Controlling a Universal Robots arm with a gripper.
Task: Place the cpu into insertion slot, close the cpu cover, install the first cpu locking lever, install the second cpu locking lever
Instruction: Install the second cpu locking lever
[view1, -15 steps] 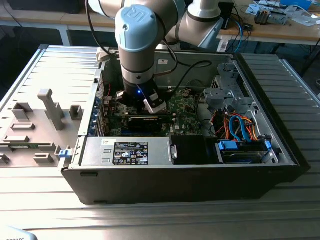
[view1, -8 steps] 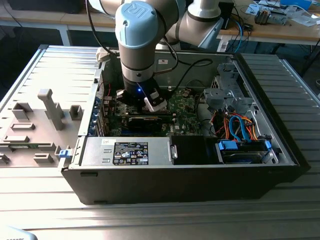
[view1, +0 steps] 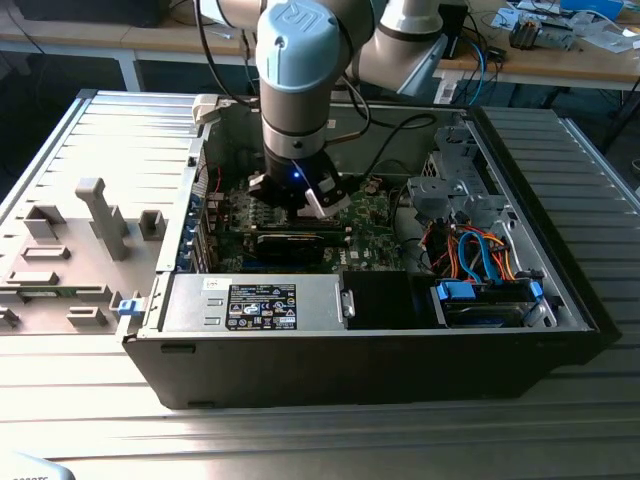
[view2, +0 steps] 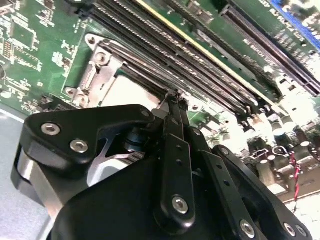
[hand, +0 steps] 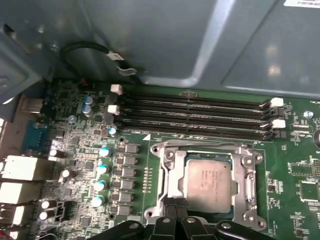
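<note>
In the first wrist view the cpu (hand: 207, 181) lies flat in its socket, silvery top up. The cpu cover (hand: 247, 175) is down around it as a metal frame. My gripper (hand: 175, 204) is shut, its black fingertips pressed together at the socket's edge beside the cpu. The second wrist view shows the same: the gripper (view2: 172, 98) tapers to a thin closed tip at the rim of the cpu cover (view2: 102, 75), next to the pale cpu (view2: 132, 90). Whether a thin lever wire sits between the tips I cannot tell. In the exterior view the gripper (view1: 300, 200) reaches down into the open computer case.
Long black memory slots (hand: 195, 112) run close beside the socket. Capacitors and chokes (hand: 102, 170) stand on its other side. The case walls (view1: 400, 340), the power supply (view1: 260, 305) and a drive bay with blue clips and cables (view1: 485, 300) ring the board. A grey tray with upright holders lies on the exterior view's left.
</note>
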